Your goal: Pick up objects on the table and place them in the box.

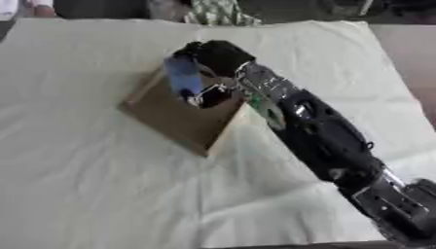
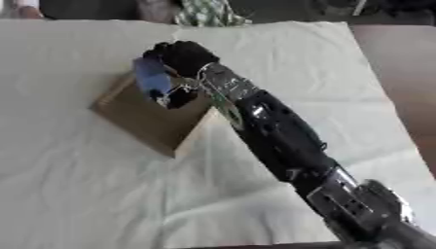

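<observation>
Blue object (image 1: 182, 75) held in the right hand's (image 1: 217, 57) curled fingers over the cardboard box (image 1: 174, 119).

Wrinkled white cloth (image 1: 102, 185) spread over my counter (image 1: 408, 53), bare brown strip at right, green-patterned fabric (image 1: 217, 12) at far edge

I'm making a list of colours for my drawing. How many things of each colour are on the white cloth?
Blue: 1, the blue thing held in the right hand over the box.
Brown: 1, the box.
Total: 2.
</observation>
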Robot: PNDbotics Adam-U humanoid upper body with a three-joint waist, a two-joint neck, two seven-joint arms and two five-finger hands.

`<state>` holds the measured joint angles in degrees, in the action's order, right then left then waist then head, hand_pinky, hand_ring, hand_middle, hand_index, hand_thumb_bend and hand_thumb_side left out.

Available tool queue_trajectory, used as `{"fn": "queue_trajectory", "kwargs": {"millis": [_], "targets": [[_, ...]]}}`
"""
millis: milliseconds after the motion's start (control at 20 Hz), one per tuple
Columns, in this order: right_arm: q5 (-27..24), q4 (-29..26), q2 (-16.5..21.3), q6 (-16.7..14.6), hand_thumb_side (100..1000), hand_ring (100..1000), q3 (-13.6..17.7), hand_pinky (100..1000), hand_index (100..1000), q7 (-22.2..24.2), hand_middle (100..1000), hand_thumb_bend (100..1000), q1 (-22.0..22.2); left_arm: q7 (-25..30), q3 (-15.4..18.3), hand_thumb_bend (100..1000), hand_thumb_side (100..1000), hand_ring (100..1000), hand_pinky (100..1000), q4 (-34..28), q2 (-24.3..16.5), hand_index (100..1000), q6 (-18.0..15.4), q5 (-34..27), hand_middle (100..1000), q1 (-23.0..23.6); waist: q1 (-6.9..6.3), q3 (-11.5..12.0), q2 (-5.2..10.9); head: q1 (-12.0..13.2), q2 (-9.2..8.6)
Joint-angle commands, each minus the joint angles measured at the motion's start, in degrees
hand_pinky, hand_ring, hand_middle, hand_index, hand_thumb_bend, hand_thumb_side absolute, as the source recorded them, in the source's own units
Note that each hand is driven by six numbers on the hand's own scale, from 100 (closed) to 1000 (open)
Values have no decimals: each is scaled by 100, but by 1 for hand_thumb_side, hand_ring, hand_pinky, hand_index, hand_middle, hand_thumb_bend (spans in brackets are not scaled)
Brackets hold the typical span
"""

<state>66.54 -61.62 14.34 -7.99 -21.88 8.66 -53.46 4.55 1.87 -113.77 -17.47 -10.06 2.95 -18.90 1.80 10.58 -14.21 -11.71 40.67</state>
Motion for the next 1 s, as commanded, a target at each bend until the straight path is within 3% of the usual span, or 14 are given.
{"fn": "queue_trajectory", "kwargs": {"millis": [50,200,300,550,650,1000], "targets": [[87,65,1,-18,511,500,86,462,698,-92,634,100,-103,31,-9,281,699,753,619,-82,-19,659,0,-28,558,-65,-36,-3,78,-1,-46],[162,180,-4,-73,593,576,105,554,735,-41,699,100,-103,36,-9,280,701,753,619,-82,-21,659,4,-28,558,-56,-39,-3,74,1,-42],[210,200,7,-181,650,720,104,679,855,78,793,100,-97,40,-8,279,701,754,620,-82,-18,659,10,-26,558,-50,-38,-6,73,10,-36],[138,-2,100,-672,546,973,117,889,940,886,917,109,-99,45,-5,279,702,754,621,-82,-18,659,17,-22,559,-46,-36,-26,81,37,-19],[7,-141,155,-800,641,1000,135,937,970,1190,965,100,-110,45,-3,279,701,754,621,-82,-20,659,17,-20,559,-46,-38,-36,85,47,-17],[-133,-612,265,-678,716,1000,185,956,998,1490,995,100,-157,68,-13,277,704,755,622,-82,-21,659,27,-22,559,-53,-56,-65,95,69,-5]]}}
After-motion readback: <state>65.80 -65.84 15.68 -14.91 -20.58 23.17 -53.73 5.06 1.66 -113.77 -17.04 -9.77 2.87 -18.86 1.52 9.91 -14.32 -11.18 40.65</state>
